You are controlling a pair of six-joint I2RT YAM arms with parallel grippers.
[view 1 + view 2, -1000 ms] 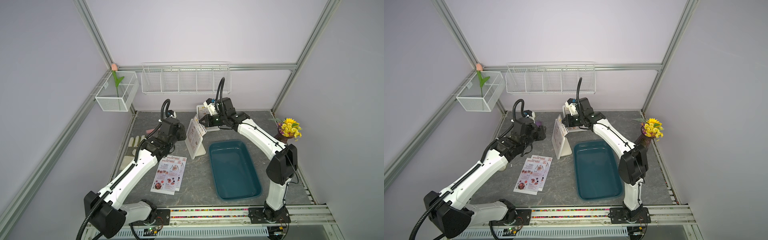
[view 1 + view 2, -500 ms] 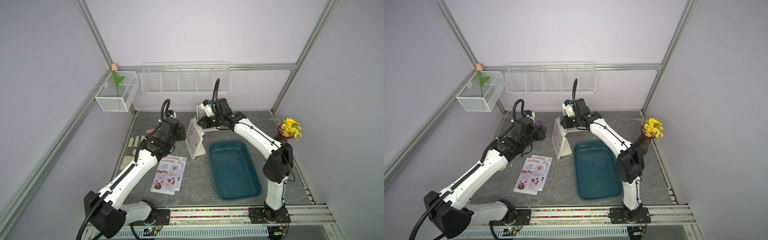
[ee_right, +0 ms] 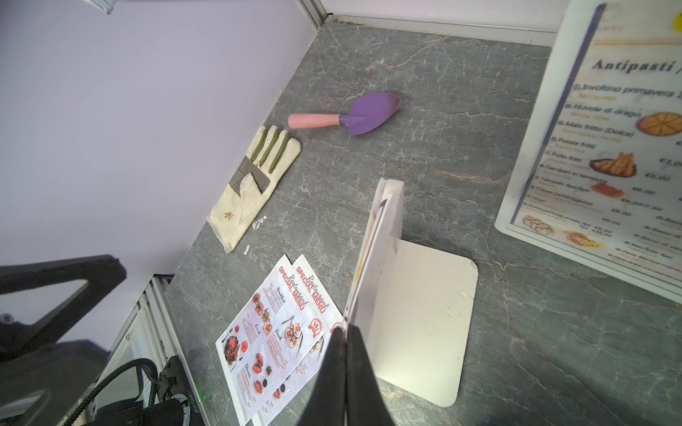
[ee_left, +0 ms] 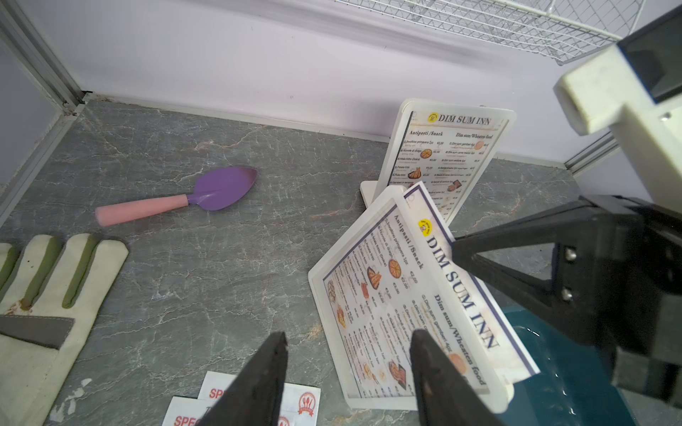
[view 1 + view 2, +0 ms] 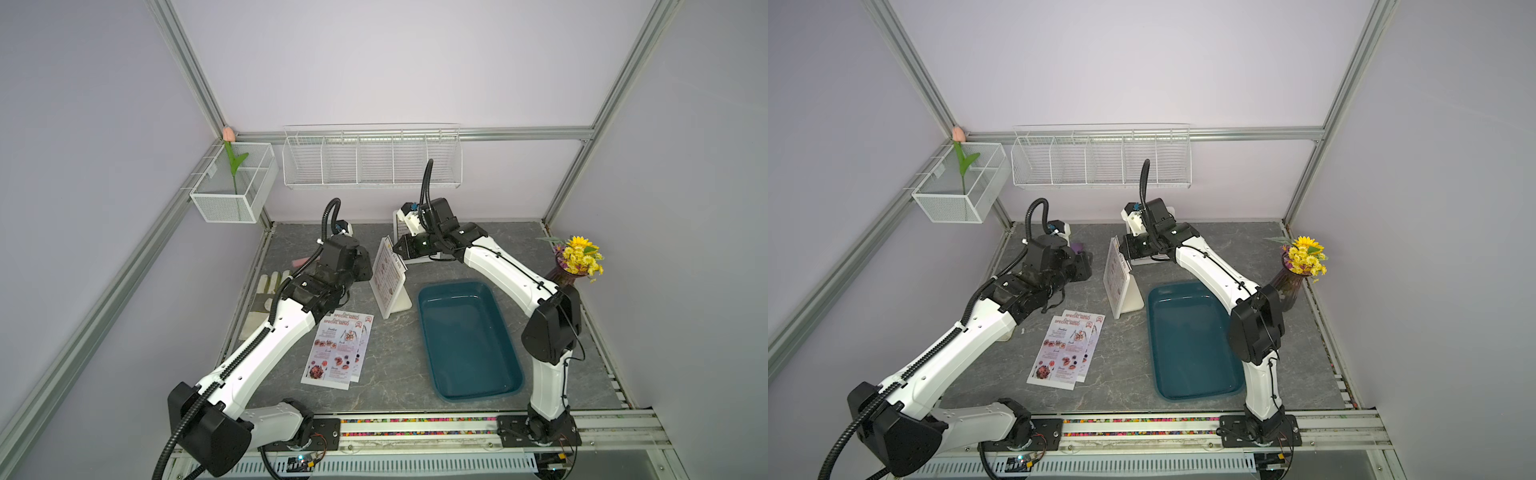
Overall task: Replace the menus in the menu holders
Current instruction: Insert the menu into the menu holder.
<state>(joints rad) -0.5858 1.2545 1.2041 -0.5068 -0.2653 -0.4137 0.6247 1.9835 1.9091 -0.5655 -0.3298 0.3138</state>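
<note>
Two white menu holders stand at the back of the table. The near holder carries a "DIM SUM INN" menu that sticks partly out of its top edge. My right gripper is shut on that protruding edge. My left gripper is open just in front of this holder's face, with nothing between its fingers. The far holder has another "DIM SUM INN" menu in it. Two "SPECIAL MENU" sheets lie overlapped flat on the table.
A teal tray lies right of the near holder. A work glove and a purple trowel lie at the left. A vase of yellow flowers stands at the right edge. Wire racks hang on the back wall.
My right gripper, shut throughout, has moved slightly left, sliding the menu further into the near holder. The left arm has not moved.
</note>
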